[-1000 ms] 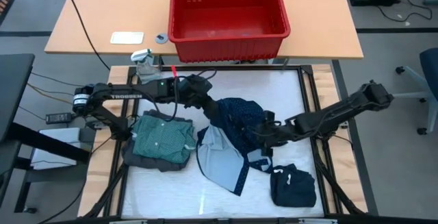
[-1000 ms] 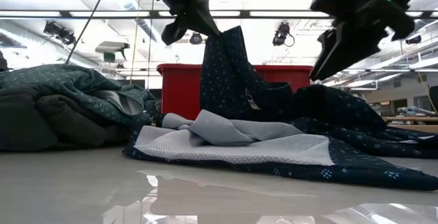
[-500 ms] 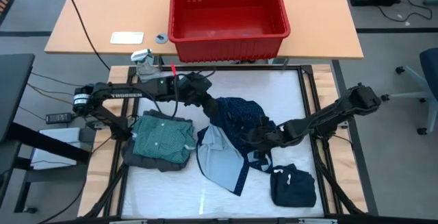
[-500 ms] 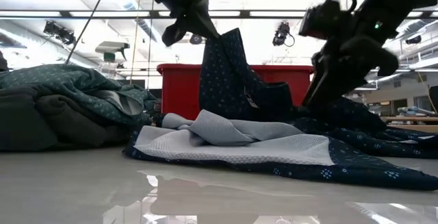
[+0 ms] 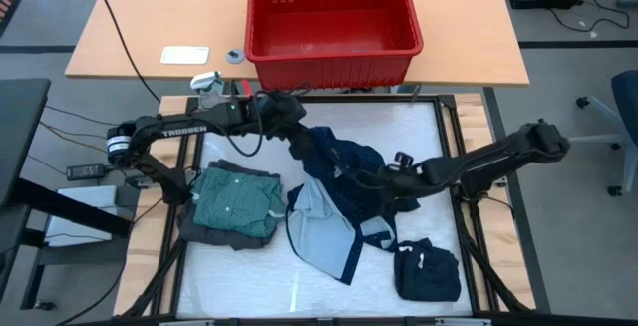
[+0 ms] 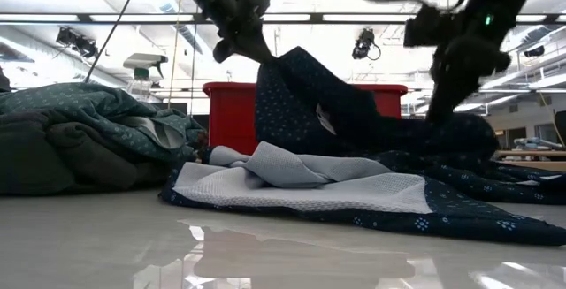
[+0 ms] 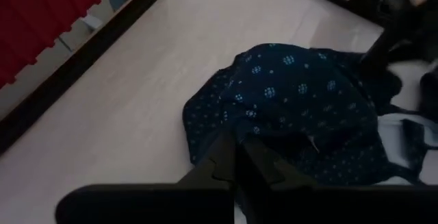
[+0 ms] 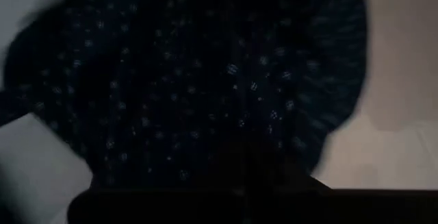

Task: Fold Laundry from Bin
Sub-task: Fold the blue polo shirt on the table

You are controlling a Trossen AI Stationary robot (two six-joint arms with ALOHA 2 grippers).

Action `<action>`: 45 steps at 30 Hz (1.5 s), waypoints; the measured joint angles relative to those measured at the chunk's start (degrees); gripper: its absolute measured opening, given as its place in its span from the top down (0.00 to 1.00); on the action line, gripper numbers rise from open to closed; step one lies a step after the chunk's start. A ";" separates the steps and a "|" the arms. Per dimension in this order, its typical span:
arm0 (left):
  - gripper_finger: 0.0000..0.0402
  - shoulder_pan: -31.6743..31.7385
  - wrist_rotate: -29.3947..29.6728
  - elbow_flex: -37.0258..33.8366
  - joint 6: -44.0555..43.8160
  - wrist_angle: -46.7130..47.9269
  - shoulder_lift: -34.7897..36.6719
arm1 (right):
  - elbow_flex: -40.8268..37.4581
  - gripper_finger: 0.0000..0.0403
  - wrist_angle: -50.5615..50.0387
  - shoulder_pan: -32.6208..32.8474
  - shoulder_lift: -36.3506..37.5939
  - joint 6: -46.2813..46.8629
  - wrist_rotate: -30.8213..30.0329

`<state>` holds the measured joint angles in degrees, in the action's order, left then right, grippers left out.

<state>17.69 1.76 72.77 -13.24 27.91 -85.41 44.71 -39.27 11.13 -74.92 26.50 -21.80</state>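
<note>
A navy dotted garment [image 5: 344,181] with a pale grey inside [image 5: 321,231] lies mid-table, its lower part spread on the table. My left gripper [image 5: 297,139] is shut on its far left part, which is raised. My right gripper [image 5: 371,180] is shut in the cloth at the garment's middle right. The red bin [image 5: 334,17] stands on the wooden table beyond the work surface. A folded teal-green dotted shirt [image 5: 237,201] lies on a dark grey piece [image 5: 199,228] at the left. My left gripper pinches a raised bunch of the navy garment [image 7: 241,131] between its two fingers, slanting down from the far left. That part is lifted above the table [image 6: 287,59]; the cloth slopes down from it to the heap. One layer or several, I cannot tell. My right gripper comes slanting down from the right into the navy garment's middle [image 6: 442,119]. The cloth and the gripper itself hide the place of contact, and the right wrist view shows mostly dotted cloth [image 8: 205,80]. The cloth between the two grippers runs in a fairly straight slope.
A folded dark navy piece [image 5: 427,269] lies at the near right. A small white card [image 5: 185,55] and a small round thing [image 5: 234,55] lie on the wooden table left of the bin. Bare white surface shows at the far right [image 5: 409,127] and near left.
My right gripper, open a second ago, has sunk into the navy garment and shut there. My left gripper has carried the raised part toward the far edge and rolled. The cloth between them has drawn straighter; the lower part has stayed on the table.
</note>
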 joint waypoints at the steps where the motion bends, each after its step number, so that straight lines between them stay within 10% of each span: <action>1: 0.98 0.28 -0.01 0.00 0.33 0.18 0.00 | 0.93 0.99 -2.12 -0.22 1.49 -1.01 0.01; 23: 1.00 -36.81 13.03 30.31 1.00 15.91 0.83 | 33.36 1.00 -10.17 13.53 22.35 -8.88 5.28; 39: 1.00 -52.36 17.88 30.97 -11.25 12.80 -1.38 | 44.76 1.00 -6.70 16.90 22.05 -9.69 10.94; 45: 1.00 -52.67 21.63 30.97 -12.26 12.87 -1.33 | 45.00 1.00 -8.41 16.88 21.00 -4.24 2.70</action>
<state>-34.97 23.39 103.74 -25.50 40.78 -86.74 89.71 -47.68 28.01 -53.92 22.25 -19.11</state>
